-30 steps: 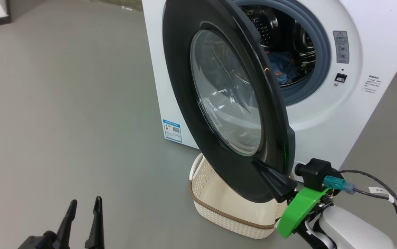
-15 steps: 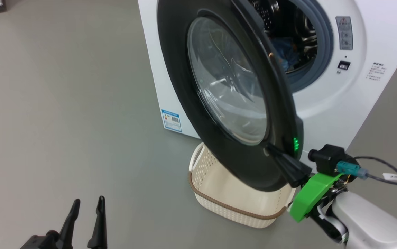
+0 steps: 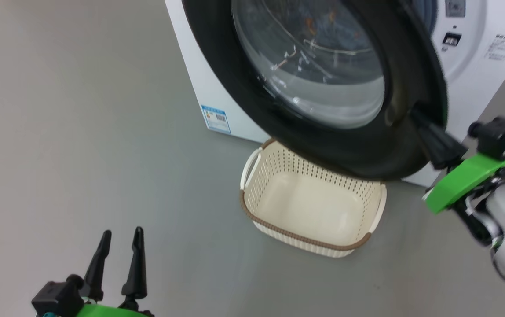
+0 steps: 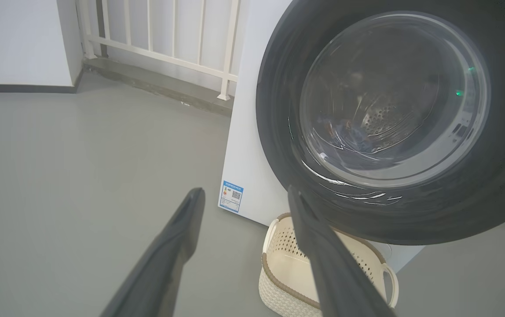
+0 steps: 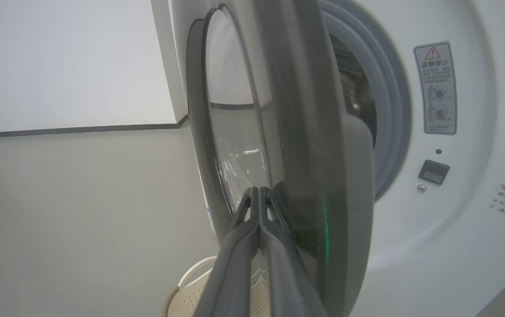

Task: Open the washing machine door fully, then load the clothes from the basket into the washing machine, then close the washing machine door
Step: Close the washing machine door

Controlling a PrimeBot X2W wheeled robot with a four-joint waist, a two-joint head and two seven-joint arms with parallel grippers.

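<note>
The big white box-shaped front-loading washing machine (image 3: 472, 79) is spread across the top of the head view. Its large round door (image 3: 323, 147), with a wide glossy black rim and a bulging clear glass window, is stood partway closed. In the right wrist view a gap is seen between its free edge and the grey-blue rubber ring (image 5: 394, 110). Below the door, at the centre of the head view, the small cream-white perforated plastic basket (image 3: 294, 244) with the brown woven-look rim is set on the floor, its bare bottom exposed. The light blue printed clothes (image 3: 323, 20) are glimpsed through the glass at the top of the frame. They are judged to lie in the drum, so closing is taken as the step in hand.

The right gripper (image 3: 416, 113), at the right of the frame, is closed with nothing between its two dark fingers, and its tips are set against the rim's outer face near the free edge. The left gripper (image 3: 122, 231), at the lower left, is spread open and empty, well apart from the door.

The push is best applied near that free edge, far from the hinge, and turned with the door's arc so that the tips are not slid off the glossy plastic. It should be carried through until the door is seated at the small dark latch slot (image 3: 451, 38) — a half-caught door would leave the task unfinished.
</note>
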